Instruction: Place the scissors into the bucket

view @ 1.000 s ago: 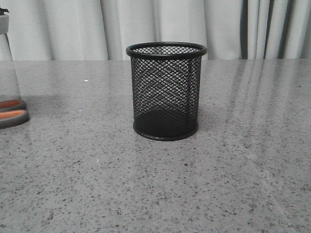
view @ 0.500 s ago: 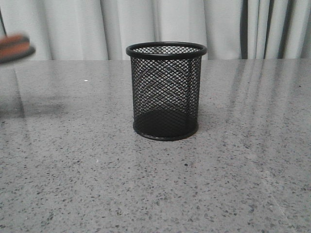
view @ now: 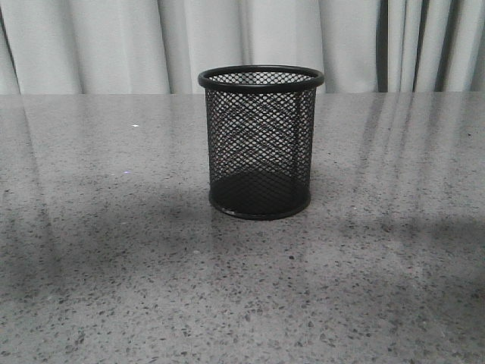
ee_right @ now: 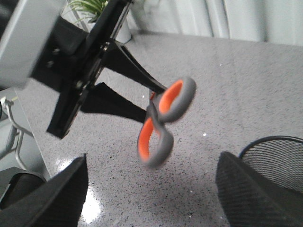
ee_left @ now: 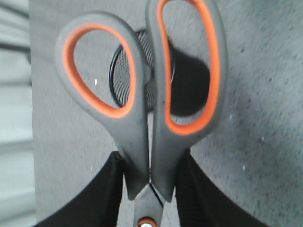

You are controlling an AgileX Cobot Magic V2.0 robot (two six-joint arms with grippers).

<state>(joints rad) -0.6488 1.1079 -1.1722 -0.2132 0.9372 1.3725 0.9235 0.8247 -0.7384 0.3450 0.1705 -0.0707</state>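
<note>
Left tool (ee_left: pixel 150 189) is clamped on the scissors (ee_left: pixel 147 109) just below the handle loops, at the pivot end; loops stick out ahead of the fingers (ee_left: pixel 102 189), blades hidden behind. In the right wrist view the left tool (ee_right: pixel 149 101) holds the scissors (ee_right: pixel 163 123) in the air, clear of the table (ee_right: pixel 236 85), handles pointing down toward it. Right tool (ee_right: pixel 151 198) has its fingers spread apart with nothing between them, hovering near the bucket (ee_right: pixel 274 151).

Bucket (view: pixel 260 142) stands upright mid-table, well back from the near edge, nothing inside. In the front view neither tool nor scissors shows. In the left wrist view the bucket (ee_left: pixel 118 75) shows behind the loops, so the scissors look roughly lined up with it, though how far off I cannot tell.

Step in hand, my read: carry to above the rim. To do it well: centre over the opening, tilt the scissors closer to vertical, lower before release. The cup is light and the scissors long, so a rim knock or an off-centre drop could tip it.
</note>
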